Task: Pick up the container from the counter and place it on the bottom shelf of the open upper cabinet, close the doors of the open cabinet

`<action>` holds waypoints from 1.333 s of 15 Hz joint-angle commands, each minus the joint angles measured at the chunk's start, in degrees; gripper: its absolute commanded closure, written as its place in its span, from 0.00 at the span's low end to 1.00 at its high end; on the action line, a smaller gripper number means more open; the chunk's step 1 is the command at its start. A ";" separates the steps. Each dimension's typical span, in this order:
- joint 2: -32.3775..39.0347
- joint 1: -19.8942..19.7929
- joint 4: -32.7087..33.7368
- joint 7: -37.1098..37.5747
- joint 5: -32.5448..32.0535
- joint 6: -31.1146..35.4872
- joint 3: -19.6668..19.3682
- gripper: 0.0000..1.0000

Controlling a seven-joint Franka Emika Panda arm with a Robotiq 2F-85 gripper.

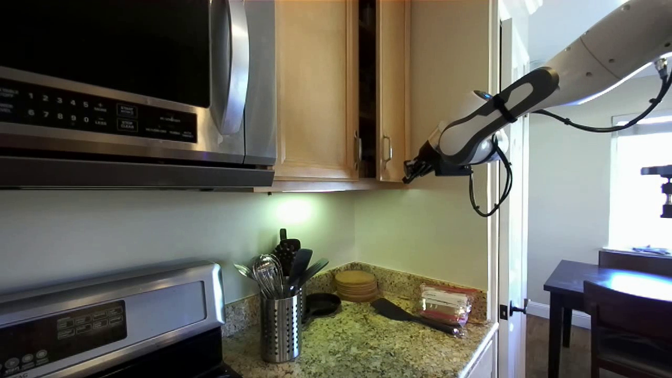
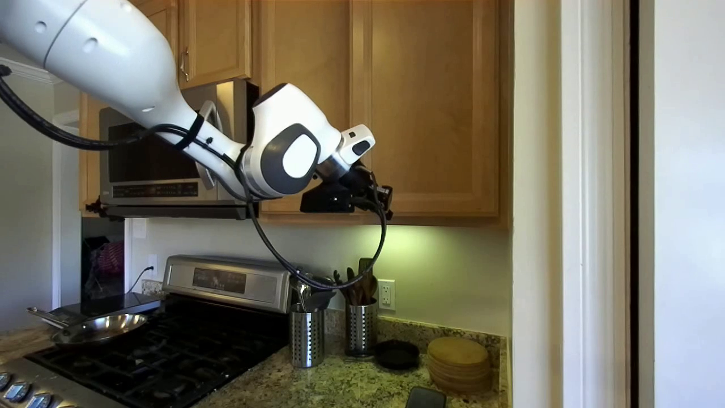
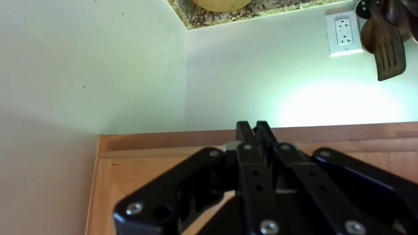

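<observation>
The honey-coloured, rectangular wooden doors (image 1: 315, 84) look smooth and satiny, their slim silvery metal handles (image 1: 390, 148) shiny. The speckled tan-and-brown granite counter (image 1: 367, 346) looks polished, the perforated, cylindrical steel utensil holder (image 1: 281, 331) glossy, the black two-fingered gripper (image 3: 252, 124) mostly matt.

Was plainly a home kitchen, fitted with stove (image 2: 170, 343), microwave (image 1: 134, 92), upper cabinet (image 1: 315, 89) and granite surface (image 1: 357, 341), and stocked with utensils (image 1: 299, 264).

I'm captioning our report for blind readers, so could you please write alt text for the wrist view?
A nearly closed black gripper dominates the lower foreground before a honey-wood upper cabinet. The scene appears upside down: wall outlet, slotted wooden spatula and granite backsplash near the top.
</observation>
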 commanded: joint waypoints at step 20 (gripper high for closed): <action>5.89 2.82 9.30 4.55 2.88 8.75 4.17 0.92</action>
